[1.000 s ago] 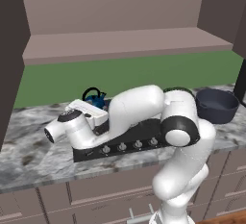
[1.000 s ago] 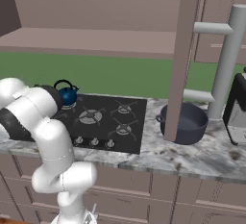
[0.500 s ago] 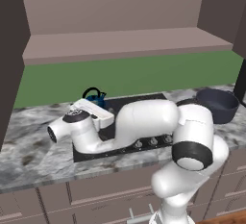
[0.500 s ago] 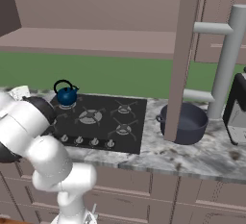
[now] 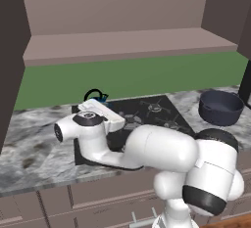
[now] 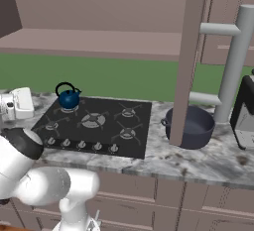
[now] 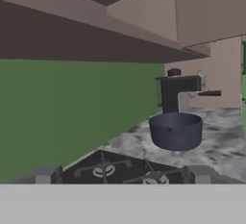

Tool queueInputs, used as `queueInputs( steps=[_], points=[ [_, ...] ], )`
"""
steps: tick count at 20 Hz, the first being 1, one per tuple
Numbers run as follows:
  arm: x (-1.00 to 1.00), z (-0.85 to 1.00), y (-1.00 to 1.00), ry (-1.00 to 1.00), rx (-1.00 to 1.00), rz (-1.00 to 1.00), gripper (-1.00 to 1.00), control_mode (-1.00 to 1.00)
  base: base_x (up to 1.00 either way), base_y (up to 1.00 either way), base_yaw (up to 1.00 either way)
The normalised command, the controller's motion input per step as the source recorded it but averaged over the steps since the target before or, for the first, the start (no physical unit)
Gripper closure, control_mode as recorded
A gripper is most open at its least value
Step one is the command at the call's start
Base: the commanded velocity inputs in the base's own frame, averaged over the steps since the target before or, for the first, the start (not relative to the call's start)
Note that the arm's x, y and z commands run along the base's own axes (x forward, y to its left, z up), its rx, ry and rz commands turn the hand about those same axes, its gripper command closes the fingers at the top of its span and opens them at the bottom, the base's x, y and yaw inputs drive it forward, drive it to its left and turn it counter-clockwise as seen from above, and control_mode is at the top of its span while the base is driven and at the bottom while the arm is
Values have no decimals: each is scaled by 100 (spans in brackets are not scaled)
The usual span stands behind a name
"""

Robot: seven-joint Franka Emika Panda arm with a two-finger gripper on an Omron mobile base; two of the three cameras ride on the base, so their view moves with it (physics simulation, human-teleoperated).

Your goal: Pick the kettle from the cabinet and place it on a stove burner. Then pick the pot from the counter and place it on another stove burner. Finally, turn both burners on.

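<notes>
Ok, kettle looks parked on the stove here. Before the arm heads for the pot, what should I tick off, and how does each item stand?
1. Kettle sits on a burner: ok, upright on the back-left burner of the cooktop.
2. Gripper let go of the kettle: ok, the hand view shows nothing between the fingertips, which stand apart.
3. Pot on the counter, not yet moved: ok, it stands right of the cooktop.
4. A free burner for the pot: ok, the other four grates are bare.
5. Path to the pot: cannot tell; a coffee machine stands close behind it.
6. Burners lit: not ok, no flame visible.
</notes>
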Motion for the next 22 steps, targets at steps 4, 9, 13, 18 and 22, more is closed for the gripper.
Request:
queueInputs(
  steps=[4, 9, 13, 18, 22],
  points=[
    [-31, 11, -34, 2, 12, 0, -100, -100, 0, 0, 0],
    [-26, 9, -39, 4, 12, 0, -100, -100, 0, 0, 0],
    [-22, 5, -41, 5, 11, 0, -100, -100, 0, 0, 0],
    [-15, 1, -42, 7, 9, 0, -100, -100, 0, 0, 0],
    [-8, 0, -43, 7, 8, 0, -100, -100, 0, 0, 0]
  ],
)
